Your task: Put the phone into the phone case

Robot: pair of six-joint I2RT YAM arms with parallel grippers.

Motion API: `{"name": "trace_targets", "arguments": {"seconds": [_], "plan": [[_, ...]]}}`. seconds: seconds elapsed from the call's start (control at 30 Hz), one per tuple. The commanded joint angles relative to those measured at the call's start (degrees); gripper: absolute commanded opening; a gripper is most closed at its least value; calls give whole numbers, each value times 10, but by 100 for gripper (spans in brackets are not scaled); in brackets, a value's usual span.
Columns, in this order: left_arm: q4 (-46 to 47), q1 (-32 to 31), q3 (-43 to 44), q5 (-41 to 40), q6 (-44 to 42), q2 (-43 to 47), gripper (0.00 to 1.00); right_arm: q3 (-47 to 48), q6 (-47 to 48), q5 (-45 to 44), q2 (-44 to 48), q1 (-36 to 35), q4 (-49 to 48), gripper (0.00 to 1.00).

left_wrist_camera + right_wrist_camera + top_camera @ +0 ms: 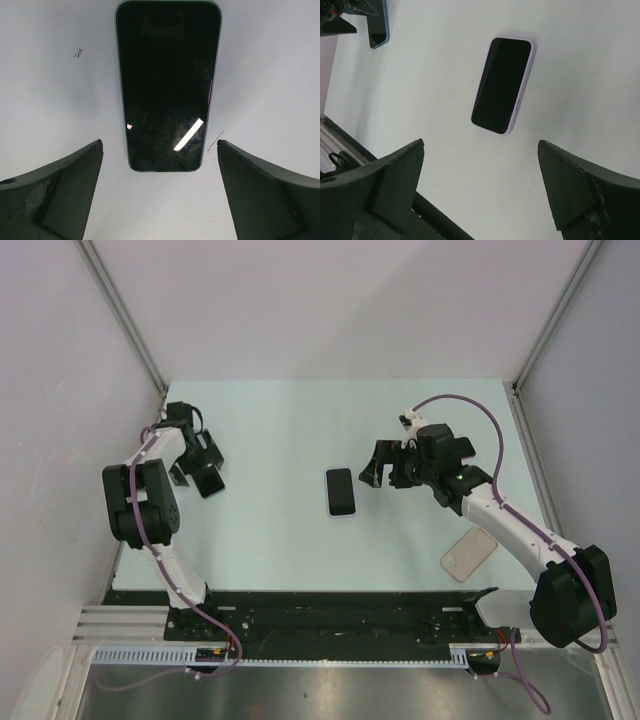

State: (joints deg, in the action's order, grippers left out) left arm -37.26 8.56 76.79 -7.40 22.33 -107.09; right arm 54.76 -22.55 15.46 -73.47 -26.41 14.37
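top external | left pincer (203,472) wide open, empty | right pincer (383,472) wide open, empty

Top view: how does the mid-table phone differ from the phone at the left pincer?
Rim: the mid-table phone has a lilac edge, the left phone a teal one. Place: the mid-table phone lies alone in the open; the left phone sits under the open left pincer. Both lie screen up, dark.

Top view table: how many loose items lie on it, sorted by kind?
Teal-edged phone, no case: 1
Phone in lilac case: 1
Beige case, lying on its own: 1
Dark phone, partly hidden behind the right arm: 1
Total: 4
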Motion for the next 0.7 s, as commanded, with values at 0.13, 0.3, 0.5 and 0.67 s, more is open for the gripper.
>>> {"name": "trace_targets", "arguments": {"seconds": [0.13,0.3,0.5,0.67], "plan": [[-7,1,28,13,-19,-36,97,-2,5,-6,18,2,-13,100],[1,1,27,8,-26,-43,97,-4,-20,-26,11,2,-14,100],[3,1,27,16,-26,-53,94,-4,-24,-32,16,0,-9,100],[3,1,16,31,-25,-51,86,-3,-16,-43,7,1,0,100]]}}
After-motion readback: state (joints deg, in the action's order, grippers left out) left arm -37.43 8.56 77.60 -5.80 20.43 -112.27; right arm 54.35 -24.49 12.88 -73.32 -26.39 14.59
